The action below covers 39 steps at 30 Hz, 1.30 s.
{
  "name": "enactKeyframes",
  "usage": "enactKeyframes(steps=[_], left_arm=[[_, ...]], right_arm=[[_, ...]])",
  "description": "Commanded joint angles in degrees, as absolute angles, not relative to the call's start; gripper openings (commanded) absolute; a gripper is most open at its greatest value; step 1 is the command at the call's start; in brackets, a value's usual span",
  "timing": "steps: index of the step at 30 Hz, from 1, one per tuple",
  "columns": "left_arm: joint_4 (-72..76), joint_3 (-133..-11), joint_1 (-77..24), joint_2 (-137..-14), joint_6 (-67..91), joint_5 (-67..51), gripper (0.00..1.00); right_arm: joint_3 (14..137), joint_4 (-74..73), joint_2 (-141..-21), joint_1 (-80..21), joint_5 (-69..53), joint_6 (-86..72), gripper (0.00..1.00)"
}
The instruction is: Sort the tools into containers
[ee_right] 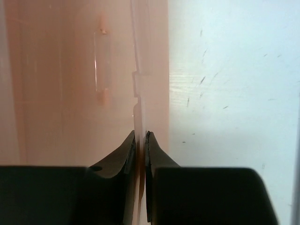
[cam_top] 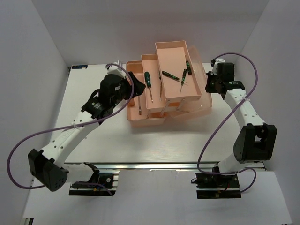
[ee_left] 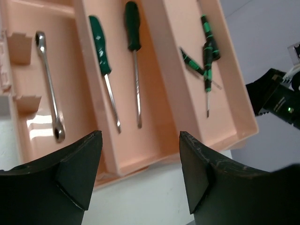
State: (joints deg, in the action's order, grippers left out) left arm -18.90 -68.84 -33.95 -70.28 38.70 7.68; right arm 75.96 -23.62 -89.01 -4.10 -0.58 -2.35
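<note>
Toolbox (ee_right: 154, 47) wall is running near-to-far through the right tool (ee_right: 139, 138), which is pinching it; left tool (ee_left: 140, 140) is hanging open.

Top view high, looking down, wrist views close, all sharing toolbox (cam_top: 150, 121)

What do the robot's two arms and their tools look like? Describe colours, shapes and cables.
Both the left arm and right arm have white links joined by bulky black joint housings. A purple cable loops loosely along each. The left tool and right tool each carry two matte black, wedge-shaped fingers tapering to blunt tips.
</note>
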Motion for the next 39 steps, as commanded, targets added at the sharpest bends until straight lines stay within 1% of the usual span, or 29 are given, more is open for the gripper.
enactKeyframes(steps=[1, 6, 8, 11, 14, 15, 16, 22, 29, 32, 34, 35, 36, 38, 39], left_arm=[[-16.6, -75.3, -33.8, -73.9, 37.8, 6.4, 0.76], [-13.0, -84.2, -33.5, -82.3, 40.0, 3.3, 0.76], [-10.3, -86.1, -33.0, -84.6, 43.1, 1.6, 0.76], [-5.9, -90.5, -31.8, -92.2, 48.2, -3.5, 0.75], [-2.3, -97.0, -31.6, -97.5, 51.6, -7.9, 0.75], [-1.9, -99.1, -31.6, -101.3, 52.2, -8.7, 0.75], [-1.4, -103.4, -31.6, -103.1, 52.8, -9.3, 0.75], [-3.2, -118.4, -30.8, -115.6, 57.2, -11.4, 0.76], [-6.8, -126.8, -30.1, -123.3, 60.1, -10.3, 0.77], [-8.9, -128.0, -30.0, -125.1, 60.7, -9.8, 0.77], [-7.1, -127.4, -29.8, -125.3, 61.9, -10.2, 0.76], [-6.4, -127.3, -29.7, -125.9, 62.4, -10.5, 0.72], [-4.7, -127.4, -29.5, -126.2, 62.8, -10.8, 0.57], [-3.5, -127.9, -29.3, -127.0, 64.3, -12.1, 0.35], [-3.3, -128.4, -29.1, -127.6, 64.8, -12.6, 0.24]], right_arm=[[82.4, -8.2, -83.0, -6.8, 3.3, -2.5, 0.0], [81.6, -2.7, -80.0, -13.3, 9.5, 4.2, 0.0], [81.2, -0.6, -79.0, -15.3, 12.0, 8.0, 0.0], [80.7, 4.2, -78.1, -19.7, 14.4, 12.6, 0.0], [79.4, 8.4, -77.3, -22.5, 16.6, 17.2, 0.0], [79.0, 9.4, -77.0, -23.1, 17.0, 18.1, 0.0], [78.5, 10.3, -76.8, -23.7, 17.2, 19.1, 0.0], [75.2, 17.0, -75.0, -28.7, 19.3, 25.7, 0.0], [73.5, 19.8, -74.4, -32.9, 20.2, 28.9, 0.0], [73.3, 20.4, -74.4, -33.6, 20.2, 29.9, 0.0], [73.1, 20.4, -74.3, -34.4, 20.0, 30.1, 0.0], [72.9, 20.3, -74.4, -34.5, 20.0, 30.2, 0.0], [72.5, 20.3, -74.1, -34.7, 19.8, 30.1, 0.0], [72.2, 19.5, -73.8, -35.1, 19.0, 29.9, 0.0], [71.9, 19.2, -73.7, -35.1, 18.8, 29.7, 0.14]])
